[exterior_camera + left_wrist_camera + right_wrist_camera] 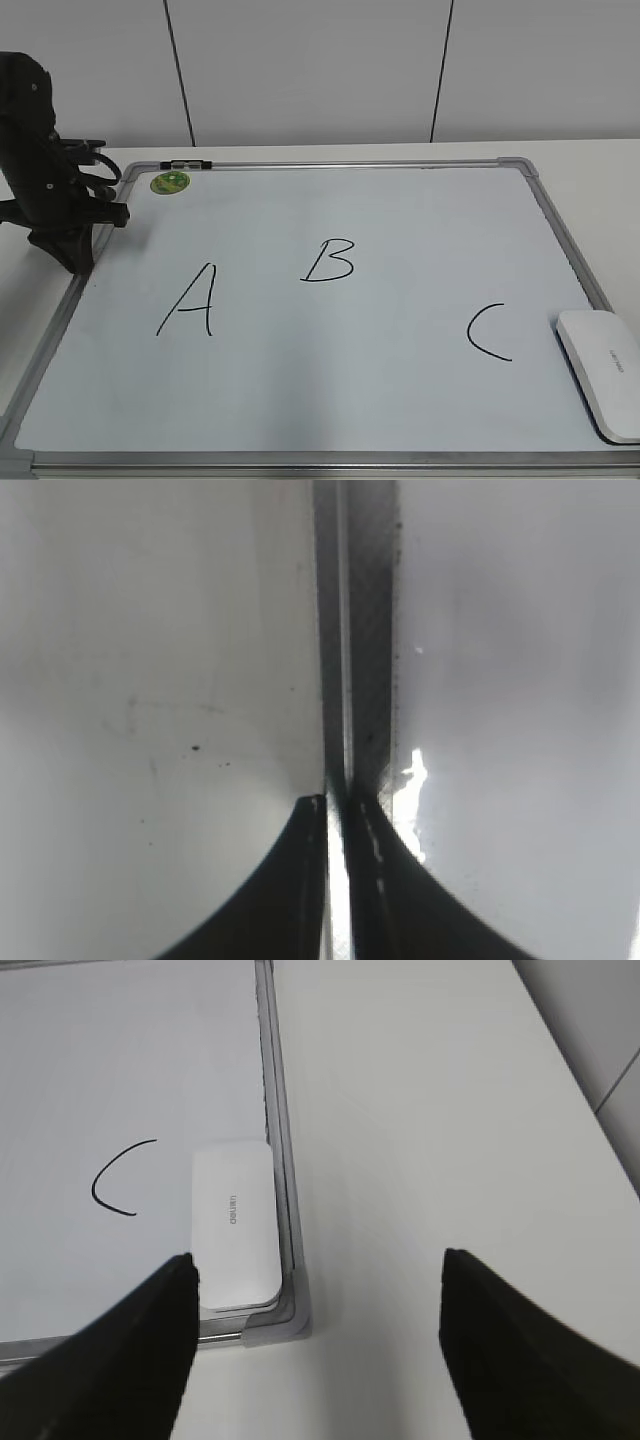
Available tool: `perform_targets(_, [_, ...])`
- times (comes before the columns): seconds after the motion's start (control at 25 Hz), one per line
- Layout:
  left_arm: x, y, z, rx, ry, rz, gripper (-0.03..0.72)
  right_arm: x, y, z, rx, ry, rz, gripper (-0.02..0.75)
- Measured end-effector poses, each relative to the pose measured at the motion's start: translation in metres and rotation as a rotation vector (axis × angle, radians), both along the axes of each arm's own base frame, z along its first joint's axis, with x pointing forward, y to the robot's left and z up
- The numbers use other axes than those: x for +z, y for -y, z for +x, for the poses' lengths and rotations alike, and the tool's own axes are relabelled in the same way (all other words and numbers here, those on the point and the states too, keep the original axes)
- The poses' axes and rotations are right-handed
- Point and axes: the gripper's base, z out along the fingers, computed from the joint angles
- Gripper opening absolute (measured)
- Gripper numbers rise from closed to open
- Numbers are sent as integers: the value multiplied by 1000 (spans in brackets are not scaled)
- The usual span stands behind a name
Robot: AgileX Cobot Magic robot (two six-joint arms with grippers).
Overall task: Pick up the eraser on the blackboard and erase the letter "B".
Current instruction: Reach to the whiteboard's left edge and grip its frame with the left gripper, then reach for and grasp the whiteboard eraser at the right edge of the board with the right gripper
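Note:
The white eraser point(603, 372) lies in the blackboard's near right corner against the frame; it also shows in the right wrist view point(235, 1222). The blackboard point(340, 210) is a white board with a silver frame. The black letter "B" point(329, 261) is drawn at its middle, between "A" point(189, 301) and "C" point(488, 331). My left gripper point(72, 252) rests shut at the board's left frame edge, and the left wrist view shows its jaws point(342, 805) closed over the frame. My right gripper point(318, 1265) is open and empty, above the table just right of the eraser; it is out of the exterior view.
A round green sticker point(170, 182) and a black clip point(186, 165) sit at the board's far left corner. White table point(430, 1140) extends to the right of the board. A panelled wall stands behind.

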Motion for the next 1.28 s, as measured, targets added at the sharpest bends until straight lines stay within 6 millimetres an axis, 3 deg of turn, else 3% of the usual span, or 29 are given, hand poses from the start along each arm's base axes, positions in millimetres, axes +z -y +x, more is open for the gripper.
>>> perform_targets(0.24, [0,0,0,0,0,0,32,1,-3,57,14,-224,44,554])
perform_targets(0.8, [0,0,0,0,0,0,32,-40,-11,168,39,-636,139,555])
perform_targets(0.92, [0,0,0,0,0,0,32,-51,-13,190,61,-702,155,597])
perform_targets(1.0, [0,0,0,0,0,0,32,-59,-16,200,77,-744,157,597])
perform_targets(1.04, [0,0,0,0,0,0,32,-66,-17,205,82,-774,155,653])
perform_targets(1.08, [0,0,0,0,0,0,32,-71,-19,208,91,-787,150,661])
perform_targets(1.28, [0,0,0,0,0,0,32,-94,-25,222,98,-826,140,671])
